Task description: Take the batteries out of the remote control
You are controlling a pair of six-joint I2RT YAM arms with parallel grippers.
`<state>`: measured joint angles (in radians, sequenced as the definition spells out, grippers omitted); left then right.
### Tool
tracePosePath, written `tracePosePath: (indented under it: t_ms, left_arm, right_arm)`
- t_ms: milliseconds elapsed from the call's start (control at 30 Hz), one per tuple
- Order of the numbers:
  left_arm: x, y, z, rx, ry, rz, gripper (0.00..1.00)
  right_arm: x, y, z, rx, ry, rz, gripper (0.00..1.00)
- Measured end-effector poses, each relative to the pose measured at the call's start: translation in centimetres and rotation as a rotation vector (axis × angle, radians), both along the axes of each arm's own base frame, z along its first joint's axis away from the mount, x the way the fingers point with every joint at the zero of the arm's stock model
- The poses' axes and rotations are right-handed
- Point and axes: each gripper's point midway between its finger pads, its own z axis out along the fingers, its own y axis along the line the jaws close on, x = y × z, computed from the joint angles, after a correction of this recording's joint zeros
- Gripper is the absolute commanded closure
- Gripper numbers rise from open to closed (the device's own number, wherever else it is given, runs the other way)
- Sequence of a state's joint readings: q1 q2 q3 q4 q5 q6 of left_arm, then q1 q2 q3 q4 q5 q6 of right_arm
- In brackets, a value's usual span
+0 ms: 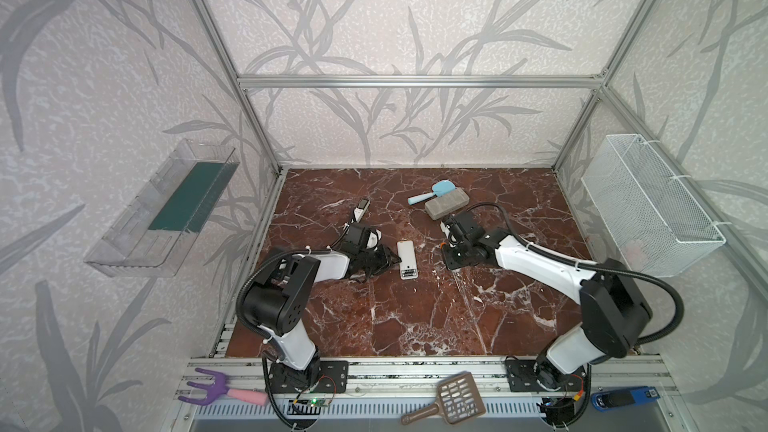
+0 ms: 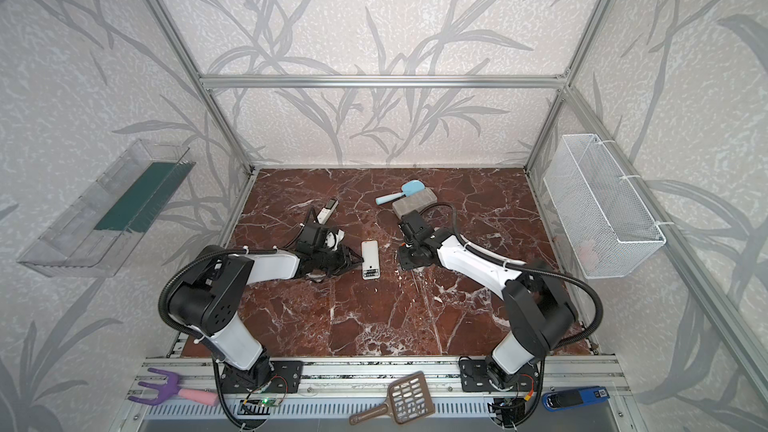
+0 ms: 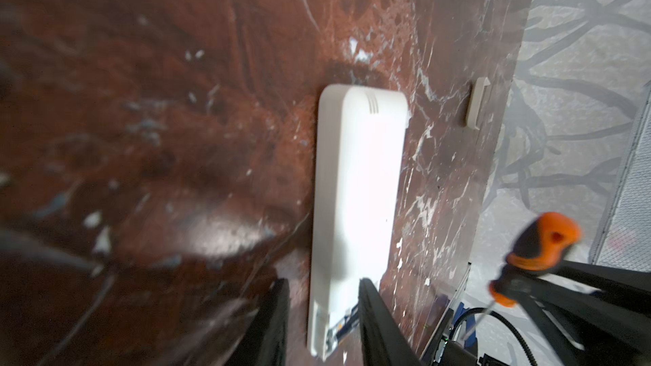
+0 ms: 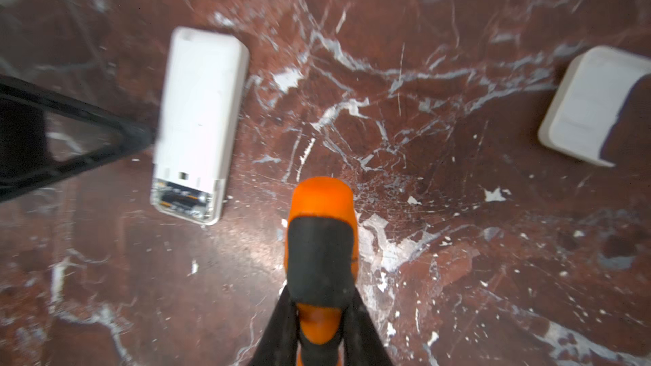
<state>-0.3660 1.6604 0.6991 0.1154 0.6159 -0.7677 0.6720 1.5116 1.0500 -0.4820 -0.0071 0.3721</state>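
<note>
The white remote control lies face down mid-table, its battery bay uncovered at the near end. Dark batteries still sit in that bay; a glimpse of them shows in the left wrist view. My left gripper is open, its fingers either side of the remote's near-left edge, one fingertip touching its long side. My right gripper hovers to the remote's right, shut on the orange-handled screwdriver.
A white battery cover lies loose beyond the right gripper. A second remote, a blue brush and a grey block lie at the back. A wire basket hangs on the right wall, a clear tray on the left.
</note>
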Motion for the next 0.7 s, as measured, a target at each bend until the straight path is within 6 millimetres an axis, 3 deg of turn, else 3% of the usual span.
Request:
tracePosePath:
  t_ms: [167,433,533,700]
  left_arm:
    - [-0.5,1.4,3.3,0.103,-0.075,-0.042,0.60]
    - [-0.8,2.3,13.3,0.119,-0.383,-0.053,0.63]
    - [-2.1,1.2,16.9,0.087,-0.511,-0.082,0.64]
    - [-5.9,-3.1,22.8,-0.006,-0.758,-0.204,0.62]
  right_arm:
    - [-0.5,-0.5,5.3,0.105,-0.147,-0.009,0.98]
    - [-1.9,-1.4,12.3,0.313,-0.377,-0.012,0.99]
    - [-2.1,-0.9,14.6,0.392,-0.437,0.008,1.00]
    - [-1.9,0.4,16.7,0.503,-0.466,0.049,1.00]
